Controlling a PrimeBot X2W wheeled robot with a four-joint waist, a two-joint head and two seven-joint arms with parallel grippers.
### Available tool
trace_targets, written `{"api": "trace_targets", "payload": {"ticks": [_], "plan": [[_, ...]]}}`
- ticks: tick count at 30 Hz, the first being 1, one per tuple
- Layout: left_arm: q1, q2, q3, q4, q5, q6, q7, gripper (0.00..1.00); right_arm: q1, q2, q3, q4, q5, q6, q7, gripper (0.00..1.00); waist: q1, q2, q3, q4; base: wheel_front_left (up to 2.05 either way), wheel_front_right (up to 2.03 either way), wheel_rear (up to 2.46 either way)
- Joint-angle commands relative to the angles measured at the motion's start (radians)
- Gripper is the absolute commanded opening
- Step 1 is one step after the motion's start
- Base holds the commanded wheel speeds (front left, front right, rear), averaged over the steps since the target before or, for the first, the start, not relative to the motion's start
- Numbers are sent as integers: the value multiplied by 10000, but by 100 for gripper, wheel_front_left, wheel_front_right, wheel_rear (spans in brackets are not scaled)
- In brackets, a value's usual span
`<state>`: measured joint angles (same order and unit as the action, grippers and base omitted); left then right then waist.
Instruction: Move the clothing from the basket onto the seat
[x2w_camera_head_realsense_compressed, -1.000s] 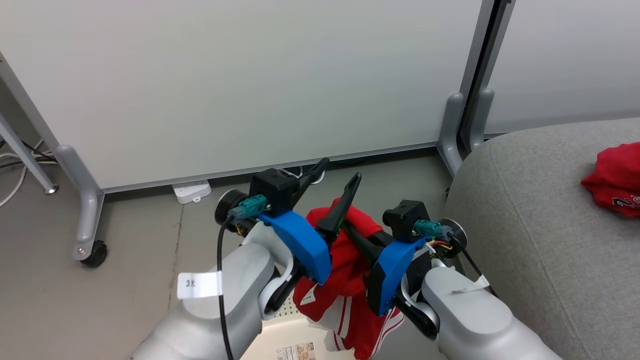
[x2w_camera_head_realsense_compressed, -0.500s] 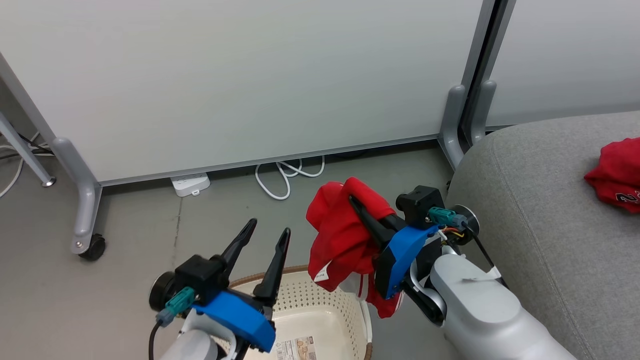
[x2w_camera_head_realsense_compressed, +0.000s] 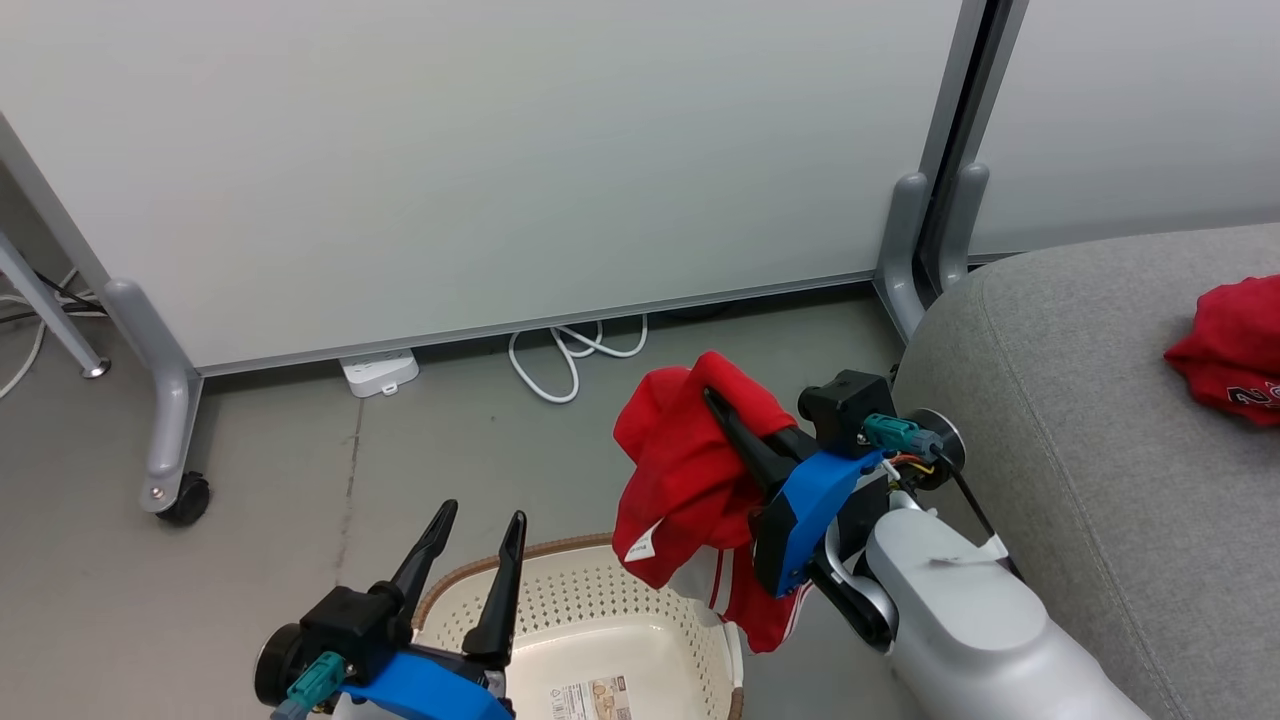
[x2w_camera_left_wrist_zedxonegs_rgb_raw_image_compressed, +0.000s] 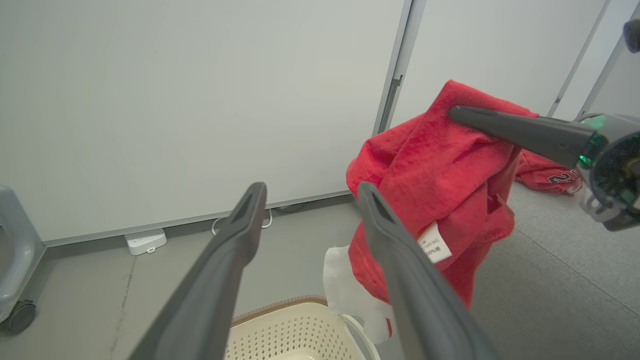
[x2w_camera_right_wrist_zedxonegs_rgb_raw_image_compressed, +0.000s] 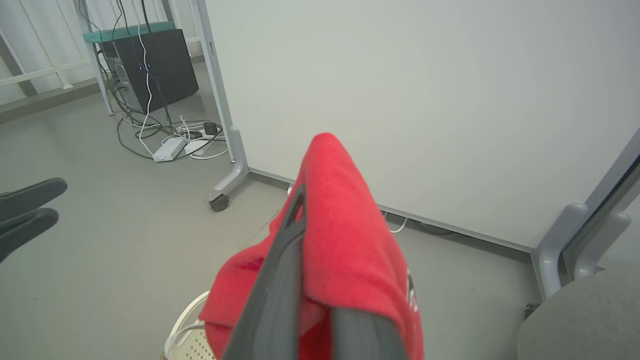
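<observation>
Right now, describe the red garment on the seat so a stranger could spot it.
Find the big grey seat on the right. A crumpled red garment lies on its top, at the head view's right edge. Unlike the other red garment, no gripper holds it.

The room reads as a lab or office test space. White partition panels (x2w_camera_head_realsense_compressed: 500, 150) on castered grey feet (x2w_camera_head_realsense_compressed: 170, 420) stand at twelve o'clock on a bare grey floor (x2w_camera_head_realsense_compressed: 250, 560), with a power strip (x2w_camera_head_realsense_compressed: 379, 372) and looped cable (x2w_camera_head_realsense_compressed: 570, 350) beneath. In the right wrist view, a black computer tower (x2w_camera_right_wrist_zedxonegs_rgb_raw_image_compressed: 150, 67) trailing wires sits at eleven o'clock. An upholstered grey seat (x2w_camera_head_realsense_compressed: 1100, 450) lies at three o'clock.
</observation>
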<state>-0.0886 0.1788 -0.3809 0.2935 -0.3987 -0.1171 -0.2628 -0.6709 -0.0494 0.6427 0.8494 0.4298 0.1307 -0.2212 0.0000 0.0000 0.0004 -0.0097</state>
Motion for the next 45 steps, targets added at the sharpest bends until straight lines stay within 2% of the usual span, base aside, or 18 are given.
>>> {"api": "trace_targets", "payload": {"ticks": [1,13,20,45], "plan": [[108,-87,146,-38,93,-67,-30,100,180,-19,-47,-86,-44,1,30,0,0,0,-5,-4,0,0,0],[373,-413,565,18,394,-160,-30,100,317,-19,-275,-295,-250,1,193,0,0,0,18,-155,0,0,0],[338,-381,648,-36,455,-141,-30,100,322,-21,-429,-425,-396,1,272,0,0,0,151,-614,0,0,0],[-408,-139,647,-110,659,-142,-30,100,201,-15,-969,-852,-603,1,198,0,0,0,1162,-4539,0,0,0]]}}
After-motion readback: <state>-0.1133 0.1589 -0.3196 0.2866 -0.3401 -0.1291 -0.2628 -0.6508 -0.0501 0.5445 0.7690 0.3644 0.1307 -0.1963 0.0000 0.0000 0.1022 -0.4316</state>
